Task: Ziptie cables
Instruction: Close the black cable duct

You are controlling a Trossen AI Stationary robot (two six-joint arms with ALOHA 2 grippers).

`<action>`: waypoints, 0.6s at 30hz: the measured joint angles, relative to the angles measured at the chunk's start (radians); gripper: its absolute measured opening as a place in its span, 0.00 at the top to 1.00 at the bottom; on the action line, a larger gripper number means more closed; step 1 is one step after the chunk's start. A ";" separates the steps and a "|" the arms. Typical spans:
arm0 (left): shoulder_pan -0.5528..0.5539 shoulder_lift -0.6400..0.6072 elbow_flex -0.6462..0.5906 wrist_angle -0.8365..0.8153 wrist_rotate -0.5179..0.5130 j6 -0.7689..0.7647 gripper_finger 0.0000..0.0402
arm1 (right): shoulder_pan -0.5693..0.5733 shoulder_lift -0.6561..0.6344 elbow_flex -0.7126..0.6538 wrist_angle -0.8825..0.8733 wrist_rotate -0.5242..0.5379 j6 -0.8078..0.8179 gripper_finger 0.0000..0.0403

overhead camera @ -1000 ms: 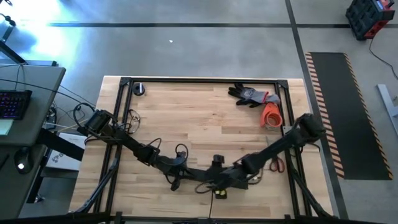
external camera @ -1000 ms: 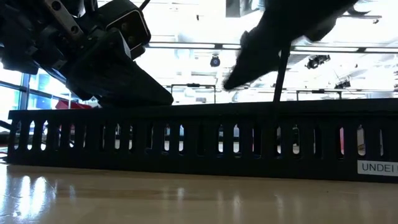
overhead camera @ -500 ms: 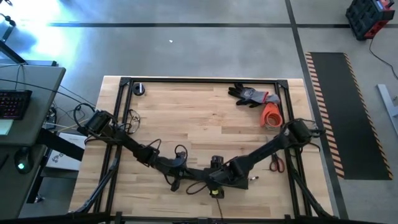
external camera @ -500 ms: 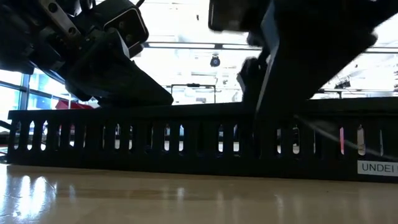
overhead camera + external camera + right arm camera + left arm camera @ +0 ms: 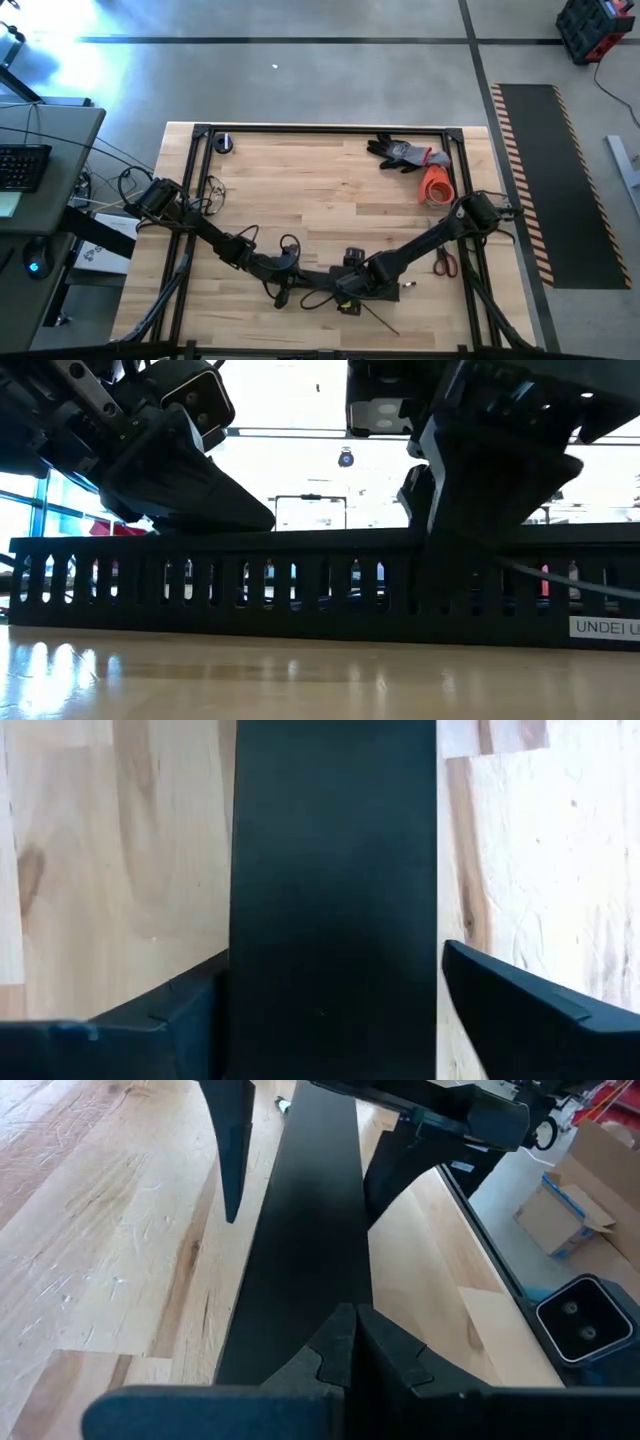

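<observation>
A long black slotted channel lies near the table's front edge, its flat black top running away from my left gripper, which is shut on top of it. My right gripper points steeply down over the channel farther right and is open, one finger on each side. A thin dark strip, the ziptie, sticks out in the air from the channel at my right gripper. Black cables show on the table's left part, by my left arm. My left gripper rests its shut fingertips on the channel's flat top face, toward the channel's left part. The fingers slant down from the table's left and lie along the channel. The channel sits flat on the table.
A grey-black glove and an orange roll lie at the far right, with red-handled scissors at the right edge. A small dark round thing is at the far left. A black frame runs round the table.
My right gripper has come down from above the channel and tipped to point more steeply down, so its open fingers now stand astride the channel. The thin dark strip now sticks out above the table from the channel, slanting toward the front right.
</observation>
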 joint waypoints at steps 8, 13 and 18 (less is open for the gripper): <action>0.000 0.000 -0.001 0.003 0.000 -0.001 1.00 | 0.012 0.000 0.000 0.011 0.023 0.014 0.51; -0.001 0.000 -0.002 0.003 0.000 -0.003 1.00 | 0.023 0.000 -0.002 0.033 0.014 0.003 0.48; -0.001 0.000 -0.002 0.004 -0.004 -0.004 1.00 | 0.018 -0.005 -0.001 0.046 -0.042 -0.014 0.16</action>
